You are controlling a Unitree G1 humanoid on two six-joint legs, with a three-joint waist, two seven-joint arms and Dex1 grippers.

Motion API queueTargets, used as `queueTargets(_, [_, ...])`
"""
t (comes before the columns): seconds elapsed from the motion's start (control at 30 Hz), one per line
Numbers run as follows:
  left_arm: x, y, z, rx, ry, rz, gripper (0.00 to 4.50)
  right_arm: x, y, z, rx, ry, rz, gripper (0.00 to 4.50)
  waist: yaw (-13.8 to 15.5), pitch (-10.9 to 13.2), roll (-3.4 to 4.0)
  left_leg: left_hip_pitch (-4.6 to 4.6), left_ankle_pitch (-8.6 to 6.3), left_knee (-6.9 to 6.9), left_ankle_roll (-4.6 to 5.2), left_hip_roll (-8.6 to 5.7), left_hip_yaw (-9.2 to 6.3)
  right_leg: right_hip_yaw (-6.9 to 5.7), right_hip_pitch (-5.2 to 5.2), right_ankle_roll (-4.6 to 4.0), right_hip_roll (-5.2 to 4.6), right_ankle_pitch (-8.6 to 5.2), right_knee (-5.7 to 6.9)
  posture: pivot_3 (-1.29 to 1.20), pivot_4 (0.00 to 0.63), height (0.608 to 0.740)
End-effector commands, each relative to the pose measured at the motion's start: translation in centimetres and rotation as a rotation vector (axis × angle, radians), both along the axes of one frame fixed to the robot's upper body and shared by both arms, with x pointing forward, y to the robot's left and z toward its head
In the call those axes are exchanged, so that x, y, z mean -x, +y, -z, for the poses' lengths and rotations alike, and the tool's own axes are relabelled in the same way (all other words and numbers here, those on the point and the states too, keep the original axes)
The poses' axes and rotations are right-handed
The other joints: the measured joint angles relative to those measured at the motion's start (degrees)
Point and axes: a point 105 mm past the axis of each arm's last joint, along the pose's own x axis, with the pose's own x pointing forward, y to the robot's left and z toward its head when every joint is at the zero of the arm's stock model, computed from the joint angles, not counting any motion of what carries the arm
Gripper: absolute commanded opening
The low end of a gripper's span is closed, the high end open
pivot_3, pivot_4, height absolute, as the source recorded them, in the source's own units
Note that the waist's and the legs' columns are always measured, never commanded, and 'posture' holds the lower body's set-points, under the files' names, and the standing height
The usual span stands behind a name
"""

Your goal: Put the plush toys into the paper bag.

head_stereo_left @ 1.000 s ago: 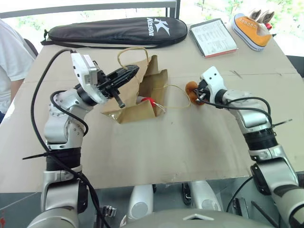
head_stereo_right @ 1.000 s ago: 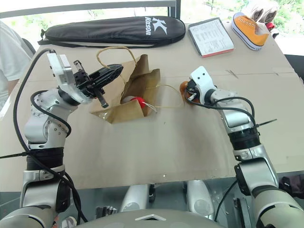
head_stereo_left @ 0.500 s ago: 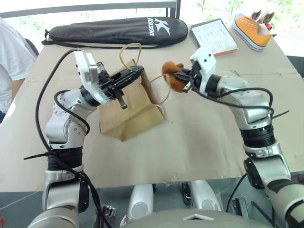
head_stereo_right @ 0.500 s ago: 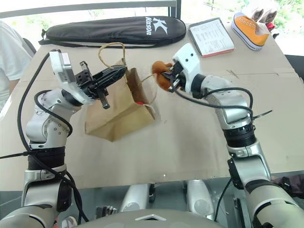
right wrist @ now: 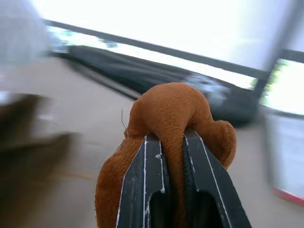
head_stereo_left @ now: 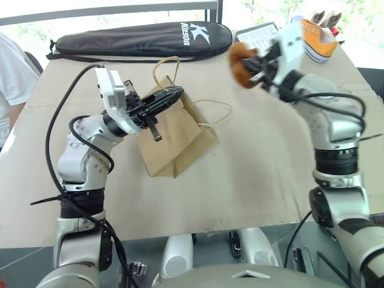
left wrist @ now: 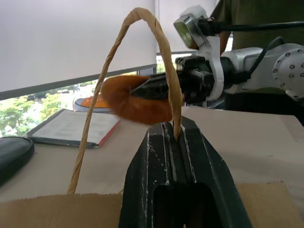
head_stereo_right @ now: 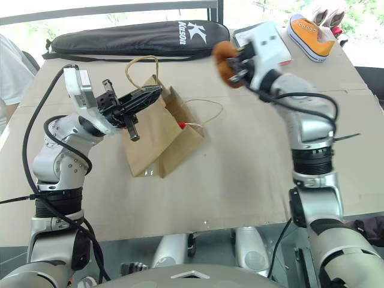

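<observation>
The paper bag [head_stereo_left: 174,139] stands tilted on the table. My left gripper [head_stereo_left: 167,98] is shut on one of its twisted loop handles [left wrist: 118,52], holding the mouth up. The other handle [head_stereo_left: 211,107] hangs loose towards the right. A red bit of a plush toy [head_stereo_right: 180,125] peeps out at the bag's mouth. My right gripper [head_stereo_left: 257,65] is in the air beyond and to the right of the bag, shut on the round brown plush toy [head_stereo_left: 242,62]. The same brown toy [right wrist: 168,111] bulges over the closed fingers [right wrist: 145,175].
A long black racket case [head_stereo_left: 144,39] lies along the table's far edge. A printed booklet [head_stereo_left: 258,33] and an orange sneaker [head_stereo_left: 319,39] sit at the far right. A person's white sleeve [head_stereo_left: 9,78] shows at the left edge.
My right gripper has lifted the brown plush toy off the table and carried it up above the level of the bag's mouth. The bag has come more upright. The left gripper kept its hold.
</observation>
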Motion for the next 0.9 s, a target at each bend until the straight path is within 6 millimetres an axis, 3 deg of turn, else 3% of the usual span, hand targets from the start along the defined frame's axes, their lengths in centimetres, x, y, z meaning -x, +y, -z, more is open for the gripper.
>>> queueTargets(0.03, [0.4,-0.5,-1.3,0.005,-0.063,0.026,0.00,1.4,3.2,1.8,-0.004,0.068,-0.176,0.03,0.3,0.0,0.00,-0.02,0.00,0.01,0.00,0.00,0.00,0.00,0.00,0.00,-0.01,0.00,-0.01,0.00,0.150,0.740])
queueTargets(0.17, [0.4,-0.9,-1.6,0.008,-0.075,0.038,0.00,2.6,6.5,4.4,0.023,0.143,-0.349,0.03,0.6,0.0,-0.01,-0.08,0.00,0.09,0.00,-0.12,0.03,0.08,0.05,0.01,-0.09,0.01,-0.10,0.00,0.150,0.740])
queueTargets(0.43, [0.4,-1.9,-0.9,-0.031,-0.083,0.047,0.00,4.3,9.4,5.6,-0.008,0.236,-0.552,0.03,0.4,0.0,-0.01,-0.04,0.00,0.08,0.00,-0.07,-0.02,0.06,0.05,0.01,-0.01,0.01,-0.05,0.00,0.150,0.740])
queueTargets(0.53, [0.7,-2.5,-0.9,-0.026,-0.086,0.064,0.00,4.2,10.6,6.4,-0.016,0.241,-0.545,0.03,0.3,0.0,-0.01,-0.04,0.00,0.08,0.00,-0.07,-0.02,0.06,0.05,0.01,-0.01,0.01,-0.05,0.00,0.150,0.740])
queueTargets(0.67, [1.3,-2.2,-0.6,-0.001,-0.065,0.065,0.00,1.6,11.3,7.8,-0.027,0.243,-0.368,0.03,0.1,0.0,-0.01,-0.04,0.00,0.07,0.00,-0.07,-0.03,0.07,0.04,0.01,0.00,0.01,-0.02,0.00,0.150,0.740])
queueTargets(0.8, [1.5,-1.2,0.4,-0.009,-0.032,0.030,0.00,0.9,10.9,9.0,-0.025,0.222,-0.323,1.36,0.0,0.0,0.00,-0.04,0.00,0.06,-0.01,-0.06,-0.02,0.08,0.03,0.01,-0.02,0.01,-0.02,0.00,0.150,0.740])
queueTargets(0.9, [1.4,-0.9,0.6,-0.013,-0.032,0.020,0.00,1.3,10.3,8.7,-0.017,0.182,-0.330,3.05,0.3,0.0,-0.01,-0.06,0.00,0.06,-0.01,-0.07,-0.03,0.06,0.03,0.01,-0.03,0.01,-0.03,0.00,0.150,0.740])
